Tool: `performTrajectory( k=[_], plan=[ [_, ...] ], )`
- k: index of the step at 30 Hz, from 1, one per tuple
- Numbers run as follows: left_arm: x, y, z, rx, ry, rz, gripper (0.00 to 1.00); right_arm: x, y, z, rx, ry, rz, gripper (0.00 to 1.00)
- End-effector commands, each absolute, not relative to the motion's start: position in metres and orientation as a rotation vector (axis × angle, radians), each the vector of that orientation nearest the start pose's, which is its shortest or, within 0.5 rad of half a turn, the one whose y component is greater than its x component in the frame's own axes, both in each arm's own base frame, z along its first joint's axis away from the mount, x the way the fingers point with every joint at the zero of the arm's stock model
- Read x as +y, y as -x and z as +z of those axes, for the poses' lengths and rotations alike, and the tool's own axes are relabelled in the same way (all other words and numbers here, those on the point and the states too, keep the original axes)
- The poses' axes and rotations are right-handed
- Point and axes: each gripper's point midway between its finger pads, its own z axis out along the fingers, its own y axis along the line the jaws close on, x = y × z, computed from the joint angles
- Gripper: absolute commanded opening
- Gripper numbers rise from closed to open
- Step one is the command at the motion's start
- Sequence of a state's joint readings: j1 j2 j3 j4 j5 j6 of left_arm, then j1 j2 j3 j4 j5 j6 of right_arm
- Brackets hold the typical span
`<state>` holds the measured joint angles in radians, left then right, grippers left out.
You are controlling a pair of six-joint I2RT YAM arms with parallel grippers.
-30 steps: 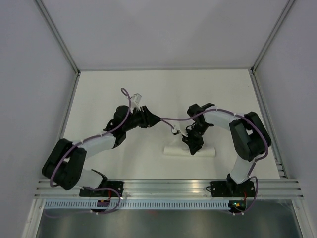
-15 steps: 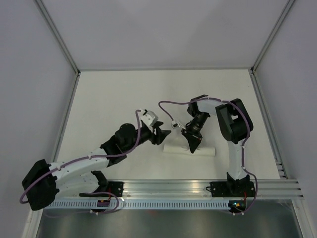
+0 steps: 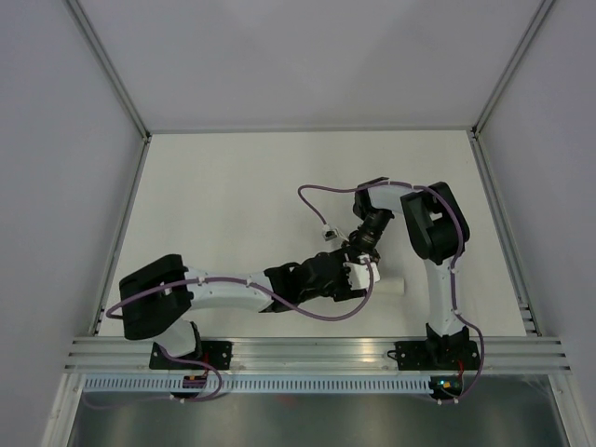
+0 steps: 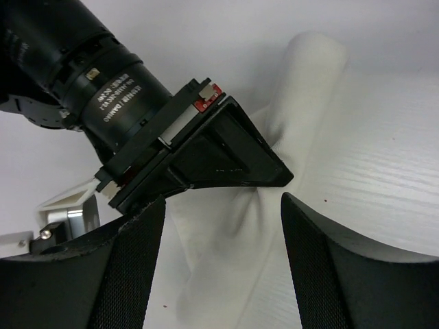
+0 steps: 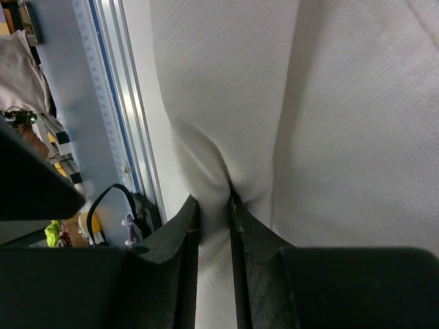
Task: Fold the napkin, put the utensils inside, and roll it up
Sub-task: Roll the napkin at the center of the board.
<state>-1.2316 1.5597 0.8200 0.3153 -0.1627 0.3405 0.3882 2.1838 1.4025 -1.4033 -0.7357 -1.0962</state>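
Swung across from the left, my left gripper (image 4: 223,205) now straddles the rolled white cloth napkin (image 4: 309,75), jaws spread and empty, seemingly to take over. Just beyond, my right gripper (image 5: 214,199) pinches a fold of it, holding the roll tight; the utensils do not show.

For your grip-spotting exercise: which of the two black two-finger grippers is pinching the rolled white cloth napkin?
The right gripper, jaws nipped on a fold of the napkin; the left gripper stands open over it, holding nothing.
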Motion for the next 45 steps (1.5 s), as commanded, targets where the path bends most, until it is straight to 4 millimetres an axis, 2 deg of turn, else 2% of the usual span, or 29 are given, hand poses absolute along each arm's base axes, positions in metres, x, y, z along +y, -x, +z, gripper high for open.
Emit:
performTrajectory(
  k=[1, 6, 15, 18, 23, 30, 35, 38, 40, 44, 45],
  plan=[
    [-0.417, -0.197, 0.115, 1.412, -1.439, -0.307, 0.74, 0.172, -0.204, 0.000, 2.452, 1.883, 1.376, 0.17],
    [-0.425, -0.198, 0.091, 1.395, -1.517, -0.279, 0.74, 0.171, -0.206, -0.001, 2.459, 1.882, 1.363, 0.17],
    [-0.431, -0.187, 0.070, 1.404, -1.616, -0.325, 0.75, 0.169, -0.208, -0.003, 2.470, 1.874, 1.363, 0.17],
    [-0.437, -0.180, 0.070, 1.407, -1.627, -0.385, 0.75, 0.169, -0.208, -0.003, 2.471, 1.873, 1.365, 0.17],
    [-0.437, -0.173, 0.055, 1.442, -1.676, -0.418, 0.75, 0.168, -0.207, -0.004, 2.480, 1.870, 1.368, 0.17],
    [-0.434, -0.197, 0.043, 1.518, -1.615, -0.375, 0.74, 0.168, -0.206, -0.004, 2.474, 1.866, 1.374, 0.17],
    [-0.431, -0.203, 0.041, 1.569, -1.585, -0.412, 0.72, 0.168, -0.205, -0.004, 2.471, 1.868, 1.377, 0.17],
    [-0.431, -0.198, 0.035, 1.593, -1.623, -0.456, 0.65, 0.169, -0.205, -0.002, 2.470, 1.864, 1.382, 0.18],
    [-0.431, -0.192, 0.031, 1.618, -1.652, -0.496, 0.56, 0.170, -0.207, -0.003, 2.464, 1.861, 1.377, 0.20],
    [-0.429, -0.186, 0.027, 1.658, -1.681, -0.568, 0.27, 0.174, -0.216, 0.001, 2.465, 1.811, 1.317, 0.29],
    [-0.429, -0.182, 0.025, 1.666, -1.693, -0.598, 0.25, 0.175, -0.219, 0.002, 2.462, 1.797, 1.297, 0.32]
  ],
)
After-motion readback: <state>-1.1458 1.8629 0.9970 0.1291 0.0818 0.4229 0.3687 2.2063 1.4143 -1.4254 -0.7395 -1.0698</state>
